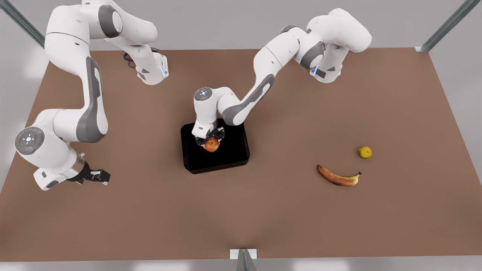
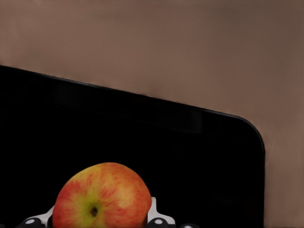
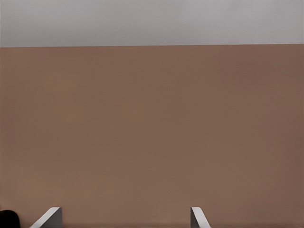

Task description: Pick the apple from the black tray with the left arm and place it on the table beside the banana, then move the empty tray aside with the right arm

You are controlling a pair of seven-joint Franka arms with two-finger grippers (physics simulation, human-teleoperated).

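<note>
The left pincer [image 1: 209,141] grips the round red-yellow apple [image 1: 211,144] over the glossy black tray [image 1: 229,158]; a shallow hold risks slippage. The right pincer [image 1: 101,176] waits open over the bench [image 1: 263,210], well apart

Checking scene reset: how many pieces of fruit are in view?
3. The apple sits in the black tray, between the left gripper's fingers. The banana lies on the table toward the front view's right, and a small yellow-green fruit lies just beyond it.
</note>
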